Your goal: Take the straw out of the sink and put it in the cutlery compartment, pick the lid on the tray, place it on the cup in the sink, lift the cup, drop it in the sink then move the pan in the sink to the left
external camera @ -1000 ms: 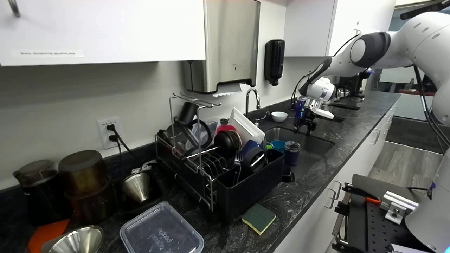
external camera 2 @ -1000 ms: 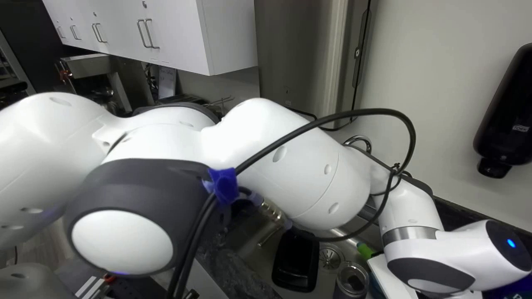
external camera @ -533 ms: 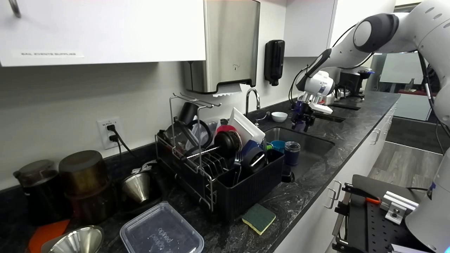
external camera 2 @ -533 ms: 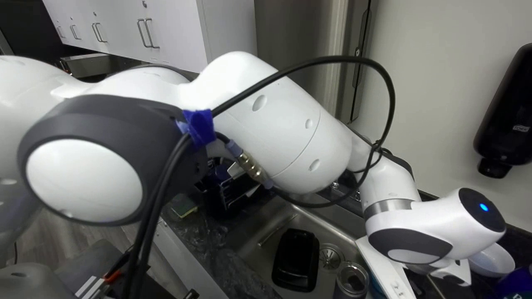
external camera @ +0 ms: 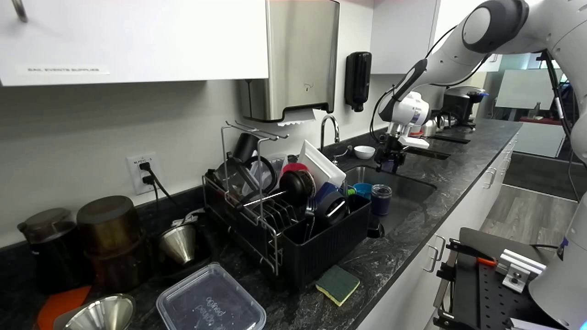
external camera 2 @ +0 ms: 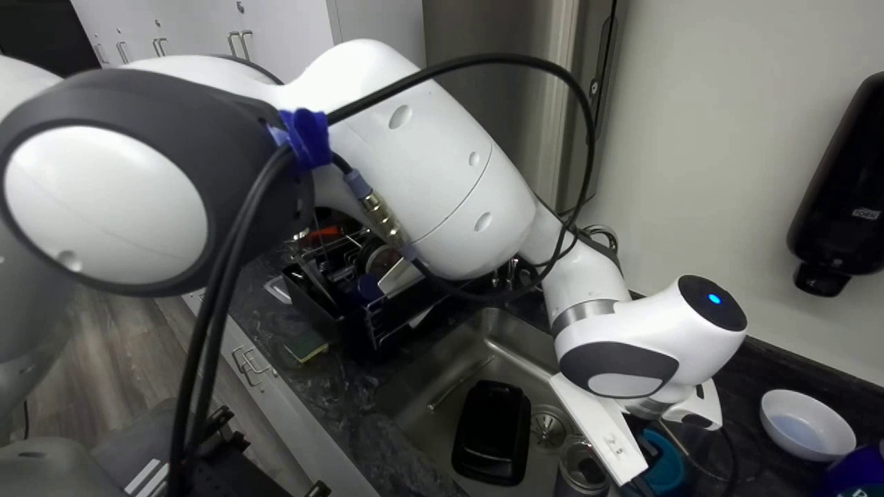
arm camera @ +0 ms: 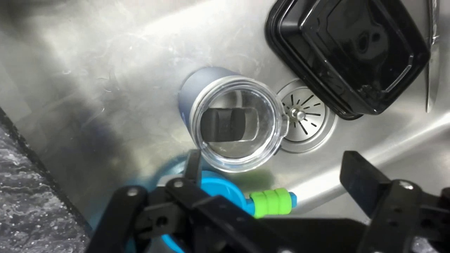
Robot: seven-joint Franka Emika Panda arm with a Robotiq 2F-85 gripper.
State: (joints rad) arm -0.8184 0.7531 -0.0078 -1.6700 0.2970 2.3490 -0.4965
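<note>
The dark blue cup (arm camera: pixel 197 91) stands in the sink (external camera: pixel 419 185), with the clear lid (arm camera: pixel 242 151) on its top. Beside the cup is the blue pan (arm camera: pixel 223 188), its green handle (arm camera: pixel 272 202) pointing right in the wrist view and the rest partly behind my gripper. My gripper (arm camera: pixel 272 158) is open above the sink, nothing held, its left fingertip overlapping the view of the lid's edge. In an exterior view the gripper (external camera: pixel 389 168) hangs over the basin, behind the cup. Forks stand in the black cutlery compartment (external camera: pixel 321 254). No straw can be made out.
A black container (arm camera: pixel 355 52) lies near the drain (arm camera: pixel 304 116), with a thin knife-like metal piece (arm camera: pixel 434 70) beyond it. The loaded dish rack (external camera: pixel 275 220), curved tap (external camera: pixel 331 126) and white bowl (external camera: pixel 364 152) border the sink. A sponge (external camera: pixel 338 285) lies on the counter.
My arm has swung and the gripper has moved a little left in an exterior view, staying open. The blue pan and white bowl have come out from behind the arm. Sink contents look unmoved.
</note>
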